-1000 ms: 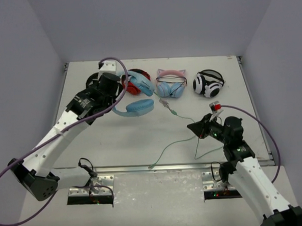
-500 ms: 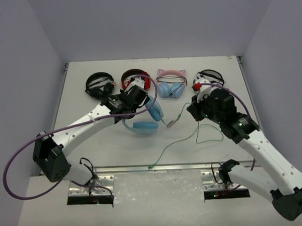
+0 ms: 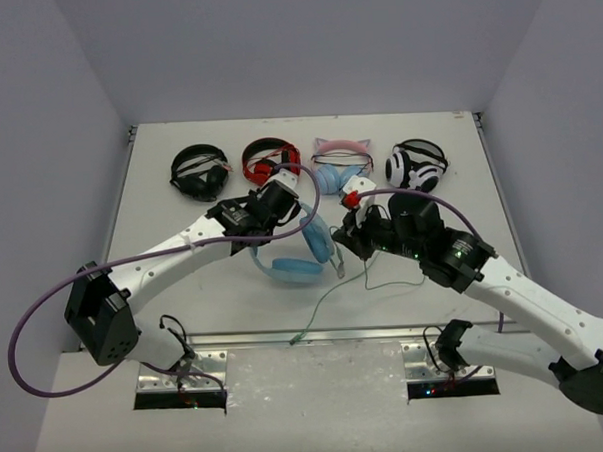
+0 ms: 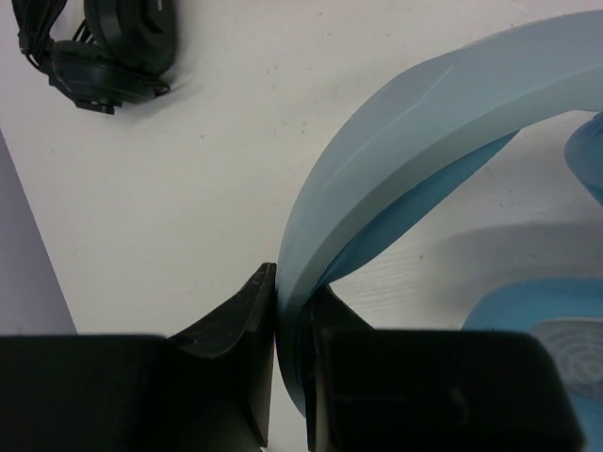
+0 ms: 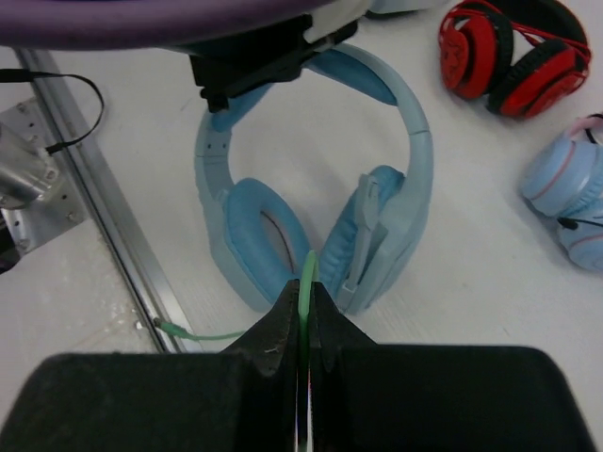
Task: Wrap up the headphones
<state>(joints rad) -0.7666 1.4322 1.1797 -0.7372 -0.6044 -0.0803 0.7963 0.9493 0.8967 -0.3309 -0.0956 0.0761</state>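
The light-blue headphones (image 3: 301,256) hang near the table's middle with both cups (image 5: 377,226) low by the table. My left gripper (image 3: 271,209) is shut on the smooth blue headband (image 4: 424,122), which is pinched between its jaws (image 4: 290,282). My right gripper (image 3: 348,234) sits just right of the cups and is shut on the pale-green cable (image 5: 307,268) close to the cups. The rest of the cable (image 3: 330,295) trails to the front edge, where its plug (image 5: 188,331) lies by the rail.
Along the back stand a black pair (image 3: 199,170), a red pair (image 3: 269,159), the pink cat-ear pair (image 3: 339,169) and the white-and-black pair (image 3: 416,166). A metal rail (image 5: 94,217) runs along the front edge. A purple hose (image 3: 310,201) loops over the left arm.
My left gripper has carried the headphones forward and a little right. My right gripper has moved left and higher with the cable, up to the cups.
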